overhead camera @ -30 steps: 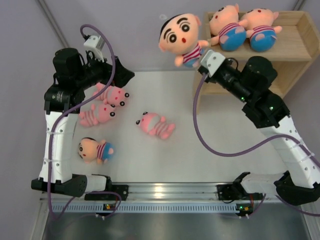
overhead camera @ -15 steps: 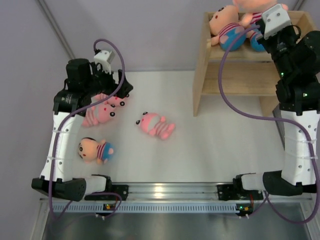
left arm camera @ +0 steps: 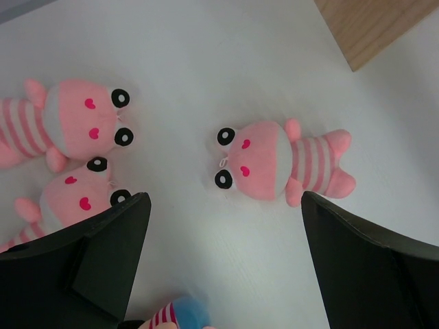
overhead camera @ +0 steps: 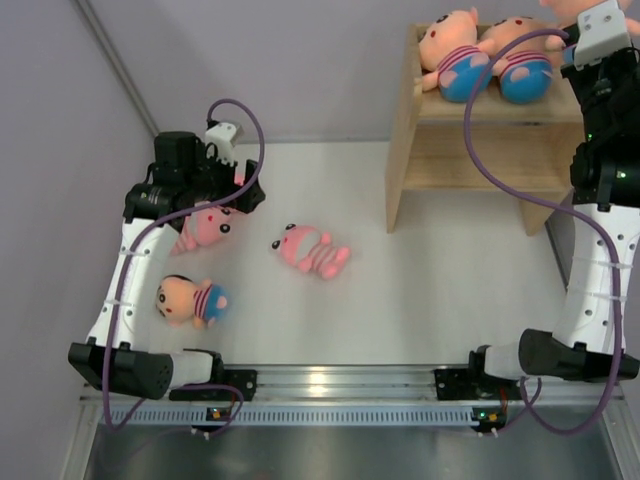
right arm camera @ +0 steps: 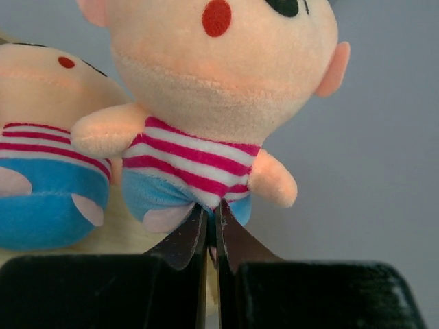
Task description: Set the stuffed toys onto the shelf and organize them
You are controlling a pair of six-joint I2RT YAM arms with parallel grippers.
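Holding a peach-faced toy (right arm camera: 206, 116) in the right jaws, up at the top of the shelf (overhead camera: 470, 150).
Pinching it by the blue bottom, right jaws almost closed on the fabric, toy upright, just beside a shelved toy (overhead camera: 455, 50) and its neighbour (overhead camera: 520, 62), both lying on the top tier and touching. Hovering with left jaws spread wide, gripping nothing, over the worktop (overhead camera: 440, 290) above a lone pink toy (left arm camera: 274, 164) lying flat. Also seeing an upper pink toy (left arm camera: 75, 127) touching a lower pink toy (left arm camera: 68, 199) at the left, plus a striped-shirt toy (overhead camera: 190, 300) nearer the arm bases.
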